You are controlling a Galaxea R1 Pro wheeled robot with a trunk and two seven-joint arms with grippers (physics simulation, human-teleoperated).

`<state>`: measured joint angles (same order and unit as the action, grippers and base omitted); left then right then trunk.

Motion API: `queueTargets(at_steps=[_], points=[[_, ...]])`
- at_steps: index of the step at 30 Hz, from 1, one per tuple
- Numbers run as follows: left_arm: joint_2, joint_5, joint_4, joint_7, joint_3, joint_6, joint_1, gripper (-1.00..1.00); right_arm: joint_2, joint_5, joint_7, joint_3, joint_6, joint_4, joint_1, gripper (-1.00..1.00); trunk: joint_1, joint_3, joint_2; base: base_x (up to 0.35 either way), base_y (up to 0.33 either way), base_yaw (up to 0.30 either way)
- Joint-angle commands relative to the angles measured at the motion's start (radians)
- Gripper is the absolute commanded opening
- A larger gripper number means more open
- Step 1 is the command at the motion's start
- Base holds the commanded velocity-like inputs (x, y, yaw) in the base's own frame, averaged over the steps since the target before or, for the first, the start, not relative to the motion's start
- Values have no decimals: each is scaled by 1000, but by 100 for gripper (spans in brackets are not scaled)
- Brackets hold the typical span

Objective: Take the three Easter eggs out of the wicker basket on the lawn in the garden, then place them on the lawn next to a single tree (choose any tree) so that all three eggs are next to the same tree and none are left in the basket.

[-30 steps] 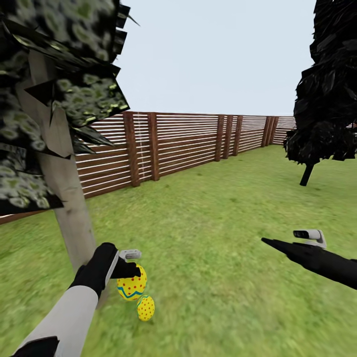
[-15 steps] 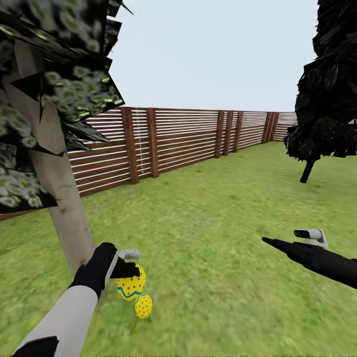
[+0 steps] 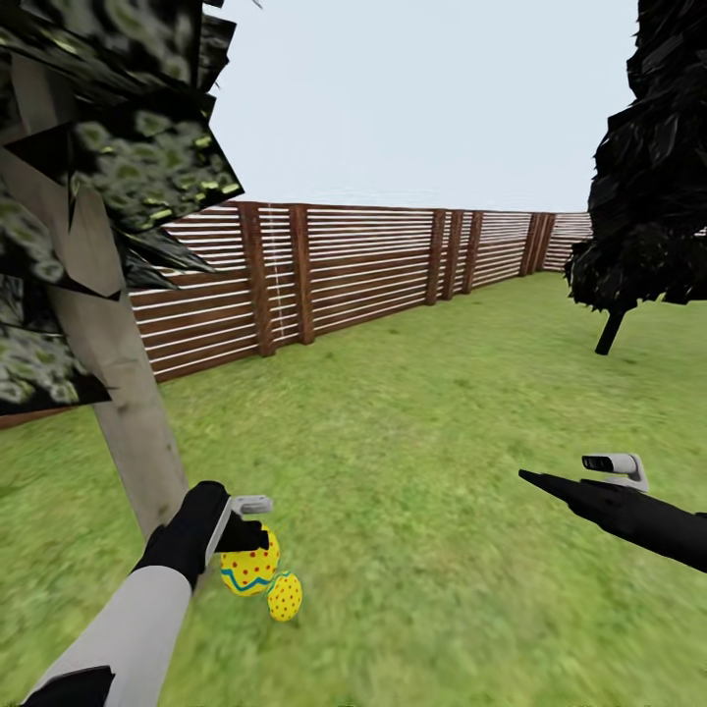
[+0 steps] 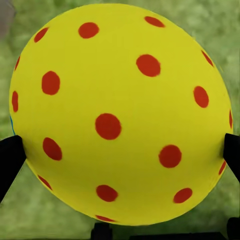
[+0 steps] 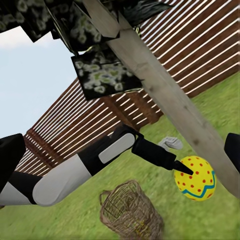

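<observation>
My left gripper (image 3: 250,538) is shut on a yellow Easter egg (image 3: 245,568) with red dots and a blue zigzag band, held low beside the pale trunk of the tree (image 3: 118,393). In the left wrist view this egg (image 4: 120,115) sits between both black fingers (image 4: 9,162). A second, red-dotted egg (image 3: 285,596) lies on the lawn (image 3: 422,442) just past it. The right wrist view looks at the held egg (image 5: 195,177), the trunk (image 5: 170,100) and the wicker basket (image 5: 131,210) on the grass behind; what is inside the basket is hidden. My right gripper (image 3: 535,479) hangs open over bare grass.
A brown slatted fence (image 3: 373,265) runs along the back of the garden. An all-black tree (image 3: 643,196) stands at the far right. Speckled foliage (image 3: 108,167) hangs above my left arm. Open grass lies between the two arms.
The whole picture has shifted a little, so the camera moved. The left gripper and its egg sit slightly further left and closer to the lying egg. The right arm holds its pose.
</observation>
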<state>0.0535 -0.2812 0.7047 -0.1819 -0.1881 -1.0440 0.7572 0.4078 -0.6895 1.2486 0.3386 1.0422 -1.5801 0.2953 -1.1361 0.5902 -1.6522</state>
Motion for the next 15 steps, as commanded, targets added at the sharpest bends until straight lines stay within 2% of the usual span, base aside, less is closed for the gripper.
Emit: queueTargets(at_steps=[1,8,15], points=[[2,-9,1,1,-6,-3,1,-100,0,-1,2,0,5,0,1,100,-4,6,-8,0,0,0],[0,-10,1,37,-7,-3,1,-100,-1,-2,3,0,5,0,1,100,-31,39,-57,0,0,0],[-3,-10,2,45,-5,-3,1,-100,-1,-4,3,0,5,0,1,100,-58,69,-106,0,0,0]])
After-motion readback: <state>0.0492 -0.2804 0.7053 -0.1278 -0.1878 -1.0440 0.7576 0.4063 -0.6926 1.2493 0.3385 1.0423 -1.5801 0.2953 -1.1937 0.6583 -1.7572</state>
